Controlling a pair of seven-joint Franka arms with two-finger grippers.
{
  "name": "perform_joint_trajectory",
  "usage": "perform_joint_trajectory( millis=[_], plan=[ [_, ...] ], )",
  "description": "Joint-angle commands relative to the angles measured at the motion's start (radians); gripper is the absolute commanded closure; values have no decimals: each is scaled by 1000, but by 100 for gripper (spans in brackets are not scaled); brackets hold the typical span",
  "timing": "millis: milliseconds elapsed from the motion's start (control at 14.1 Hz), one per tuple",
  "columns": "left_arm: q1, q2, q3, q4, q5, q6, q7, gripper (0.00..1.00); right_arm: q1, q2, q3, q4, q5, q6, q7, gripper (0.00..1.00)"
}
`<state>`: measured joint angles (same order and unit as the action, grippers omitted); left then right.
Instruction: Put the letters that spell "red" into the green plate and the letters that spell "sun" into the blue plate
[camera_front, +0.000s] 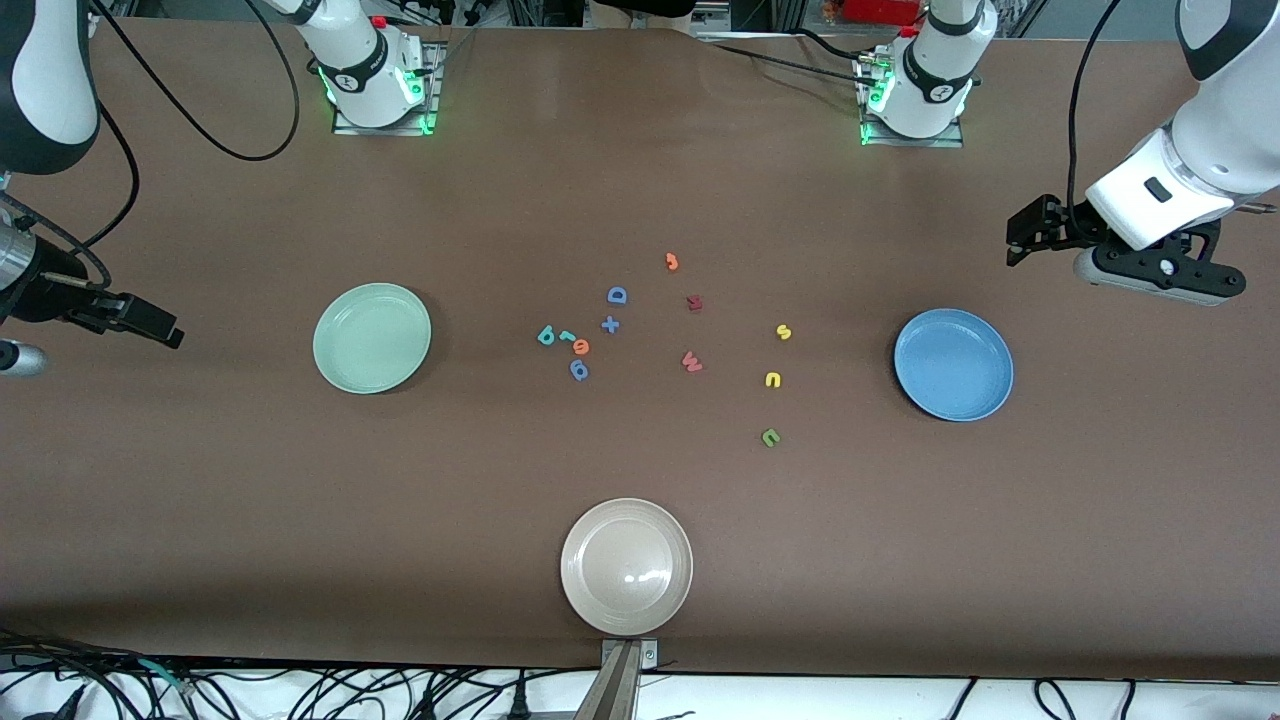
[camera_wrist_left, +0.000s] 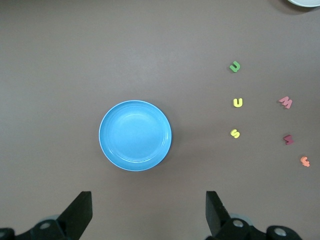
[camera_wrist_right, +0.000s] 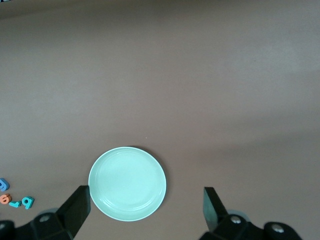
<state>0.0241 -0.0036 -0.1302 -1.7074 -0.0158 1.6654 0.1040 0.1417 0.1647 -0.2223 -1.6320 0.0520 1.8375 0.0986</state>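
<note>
Letters for "sun" (camera_front: 773, 380) lie loose near the blue plate (camera_front: 953, 364); "red" letters (camera_front: 563, 340) cluster nearby. Both grippers, left (camera_wrist_left: 147, 212) and right (camera_wrist_right: 146, 212), hang open, empty. Pinch each letter singly, avoiding neighbours.

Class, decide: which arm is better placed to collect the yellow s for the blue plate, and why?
Left. Its open end effector hangs at the blue plate's end, where the yellow s lies; the right end effector waits open by the green plate.

A brown table (camera_front: 640, 180) holds a green plate (camera_front: 372, 337), a blue plate (camera_front: 953, 364), a beige plate (camera_front: 626, 566) at the near edge, and small foam letters (camera_front: 690, 361) scattered between the plates.
</note>
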Motion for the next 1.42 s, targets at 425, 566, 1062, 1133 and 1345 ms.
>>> perform_joint_trajectory(
  millis=[425, 566, 1062, 1133, 1345],
  plan=[
    [-1, 16, -3, 35, 26, -26, -10, 0, 2, -5, 1, 4, -6, 0, -3, 0],
    [-1, 16, -3, 35, 25, -26, -10, 0, 1, -4, 0, 4, -6, 0, -3, 0],
    [0, 16, -2, 35, 25, -26, -9, 0, 1, -5, 0, -5, 5, 2, 13, 0],
    [0, 16, -2, 35, 25, -26, -10, 0, 1, -5, 0, -6, 5, 2, 13, 0],
    [0, 16, -2, 35, 25, -24, -9, 0, 1, -4, 0, -6, 5, 2, 13, 0]
  ],
)
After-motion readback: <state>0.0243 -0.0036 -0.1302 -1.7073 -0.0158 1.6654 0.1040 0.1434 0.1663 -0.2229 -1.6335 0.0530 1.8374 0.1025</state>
